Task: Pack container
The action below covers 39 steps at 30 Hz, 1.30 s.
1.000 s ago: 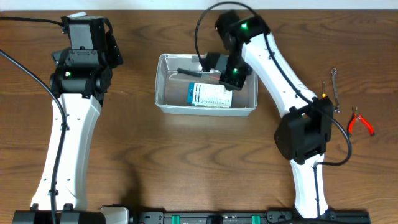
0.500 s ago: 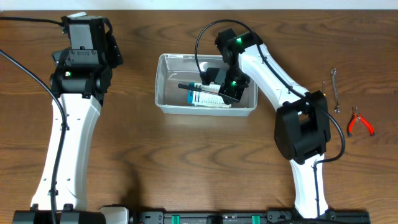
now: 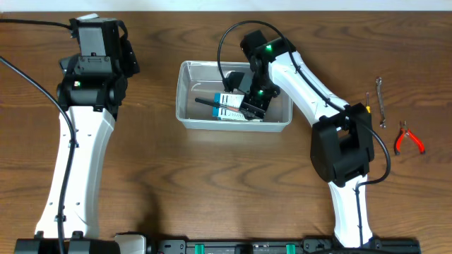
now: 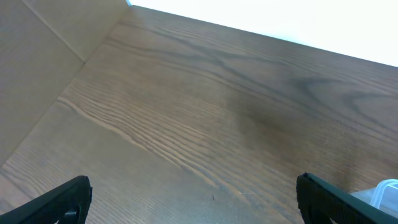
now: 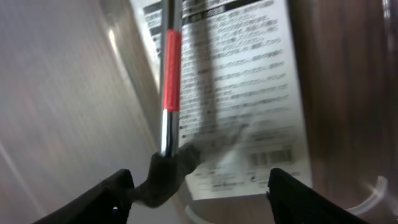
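The container (image 3: 185, 120), a clear plastic bin, stands mid-table. Inside it lies a blue-and-white box (image 3: 229, 107) with a black-handled tool (image 3: 207, 103) resting across it. My right gripper (image 3: 244, 107) reaches down into the bin over them. In the right wrist view the box's printed label (image 5: 249, 93) fills the middle. The tool's chrome shaft with a red band (image 5: 171, 68) ends in a black head (image 5: 168, 182) beside the left finger. The right gripper (image 5: 200, 186) is open, its jaws wide apart and closed on nothing. The left gripper (image 4: 193, 193) is open over bare wood.
A small wrench (image 3: 380, 102) and red-handled pliers (image 3: 409, 137) lie on the table at the far right. The left arm (image 3: 92, 77) rests at the back left, with a corner of the bin (image 4: 385, 193) just showing in its wrist view.
The right gripper went lower and leftward inside the bin with the tool, then opened. The tool now lies across the box. The left arm has not moved.
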Each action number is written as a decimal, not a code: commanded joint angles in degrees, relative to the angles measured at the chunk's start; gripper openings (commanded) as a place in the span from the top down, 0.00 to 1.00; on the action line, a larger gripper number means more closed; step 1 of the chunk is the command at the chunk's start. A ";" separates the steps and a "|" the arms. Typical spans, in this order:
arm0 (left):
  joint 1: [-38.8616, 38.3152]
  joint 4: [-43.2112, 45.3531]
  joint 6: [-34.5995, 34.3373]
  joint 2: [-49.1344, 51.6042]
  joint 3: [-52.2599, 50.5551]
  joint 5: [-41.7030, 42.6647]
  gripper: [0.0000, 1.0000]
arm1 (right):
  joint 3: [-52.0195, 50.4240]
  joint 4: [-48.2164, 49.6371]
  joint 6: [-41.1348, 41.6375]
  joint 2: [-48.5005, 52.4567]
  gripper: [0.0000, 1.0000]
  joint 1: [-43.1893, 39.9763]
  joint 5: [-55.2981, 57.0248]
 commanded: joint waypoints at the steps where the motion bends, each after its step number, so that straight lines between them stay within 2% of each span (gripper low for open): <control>1: 0.26 -0.11 0.35 0.20 0.50 -1.14 0.02 | 0.09 0.98 2.69 -1.22 0.27 0.46 1.31; 11: 0.26 -0.11 0.35 0.20 0.50 -1.14 0.02 | 2.36 2.75 8.48 -1.27 0.30 -0.33 12.87; 16: 0.26 -0.11 0.35 0.20 0.50 -1.14 0.02 | 5.57 3.10 12.52 -1.44 0.32 -1.11 13.84; 22: 0.26 -0.11 0.35 0.20 0.50 -1.14 0.02 | 14.34 -2.47 17.03 -3.63 0.33 -1.11 14.34; 25: 0.26 -0.11 0.35 0.20 0.50 -1.14 0.02 | 19.78 -7.80 22.14 -5.25 0.31 -2.05 17.81; 28: 0.26 -0.11 0.35 0.20 0.50 -1.14 0.02 | 23.98 -12.50 28.70 -6.95 0.29 -4.42 21.40; 32: 0.26 -0.11 0.35 0.20 0.50 -1.14 0.02 | 26.95 -17.66 33.05 -8.79 0.29 -9.73 21.84; 39: 0.26 -0.11 0.35 0.20 0.50 -1.14 0.02 | 26.49 -25.51 34.58 -9.44 0.23 -21.97 19.87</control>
